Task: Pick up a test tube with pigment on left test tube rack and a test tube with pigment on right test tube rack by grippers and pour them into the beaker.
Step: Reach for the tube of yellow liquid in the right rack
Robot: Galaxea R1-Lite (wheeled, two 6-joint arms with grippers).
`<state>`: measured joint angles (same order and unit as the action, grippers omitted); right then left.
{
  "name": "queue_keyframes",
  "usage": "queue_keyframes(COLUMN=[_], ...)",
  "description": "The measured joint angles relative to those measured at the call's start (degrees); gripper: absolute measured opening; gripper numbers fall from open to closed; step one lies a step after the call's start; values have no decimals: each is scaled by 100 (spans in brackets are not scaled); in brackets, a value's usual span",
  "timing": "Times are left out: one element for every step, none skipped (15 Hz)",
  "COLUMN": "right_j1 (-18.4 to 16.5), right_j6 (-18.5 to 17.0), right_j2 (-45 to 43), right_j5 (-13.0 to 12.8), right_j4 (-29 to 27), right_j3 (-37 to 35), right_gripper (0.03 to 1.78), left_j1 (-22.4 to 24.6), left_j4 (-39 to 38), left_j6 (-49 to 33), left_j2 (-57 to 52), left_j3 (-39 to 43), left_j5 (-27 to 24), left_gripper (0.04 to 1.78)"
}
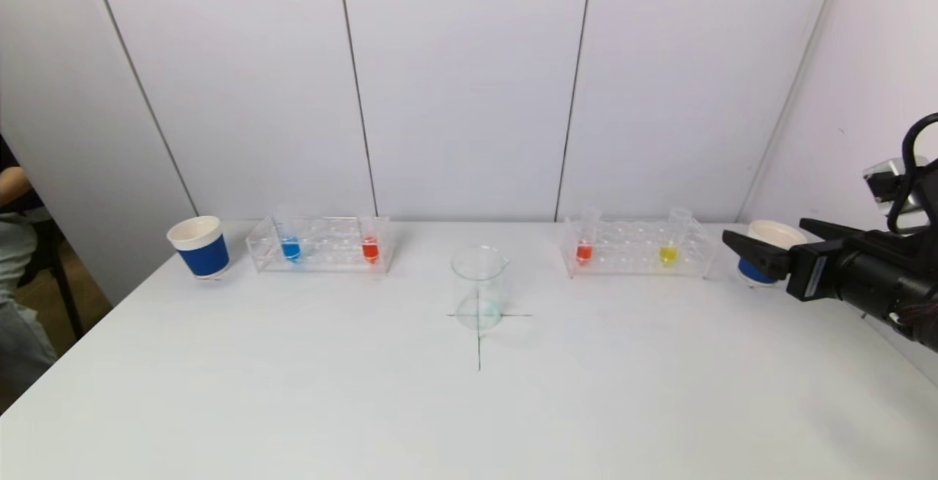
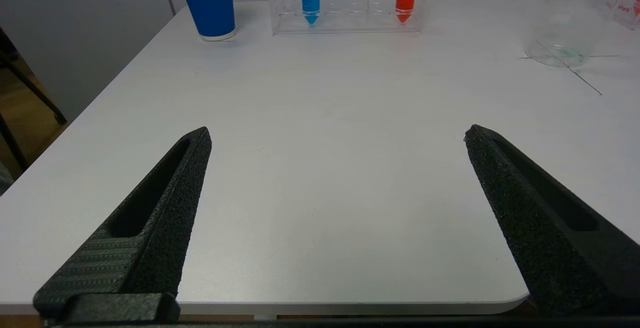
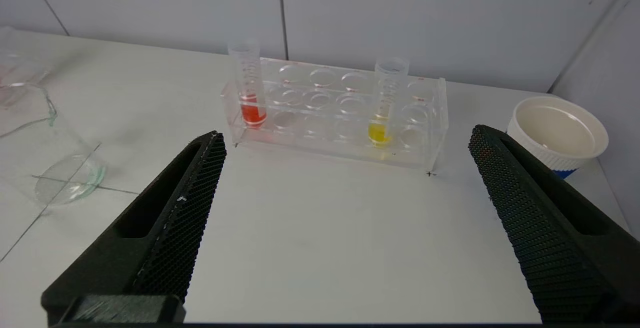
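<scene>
We see the beaker (image 1: 479, 287) at the centre of the head view, on a drawn cross, apparently empty. To its upper left, the left rack (image 1: 320, 245) holds a blue tube (image 1: 290, 240) and a red tube (image 1: 370, 241), both upright. To its upper right, the right rack (image 1: 636, 248) holds a red-orange tube (image 1: 585, 237) and a yellow tube (image 1: 671, 239). A blue cup (image 1: 199, 246) stands at far left, another cup (image 1: 766, 249) at far right. Our right gripper (image 1: 766, 240) hovers at the right edge, jaws wide, holding nothing. Our left gripper (image 2: 337, 135) hangs over the table's near edge, jaws wide, empty.
</scene>
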<state>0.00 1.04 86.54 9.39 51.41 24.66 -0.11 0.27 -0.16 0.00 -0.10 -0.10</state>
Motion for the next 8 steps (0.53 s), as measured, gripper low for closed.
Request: queue_keyframes(right_j1=[5, 11, 16, 21, 24, 24, 24, 24], right_j6=[1, 4, 6, 6, 6, 1, 0, -5], right_j2=[244, 485, 723, 963, 1169, 1368, 1525, 1685], right_j5=[-82, -148, -195, -232, -261, -272, -276, -276], right_j4=[366, 717, 1061, 1417, 1681, 1871, 1972, 2053], right_j3=[-49, -82, -113, -129, -135, -135, -123, -99], right_gripper=[177, 177, 177, 177, 177, 177, 177, 177], left_j1=[0, 0, 0, 0, 0, 0, 1, 1], left_j4=[0, 0, 0, 0, 0, 0, 0, 0], left_j6=[-2, -2, 0, 2, 0, 0, 0, 0], left_j2=[0, 0, 0, 0, 0, 0, 0, 0], left_j3=[0, 0, 0, 0, 0, 0, 0, 0], left_j5=[0, 0, 0, 0, 2, 0, 0, 0], left_gripper=[177, 177, 177, 177, 177, 177, 177, 177])
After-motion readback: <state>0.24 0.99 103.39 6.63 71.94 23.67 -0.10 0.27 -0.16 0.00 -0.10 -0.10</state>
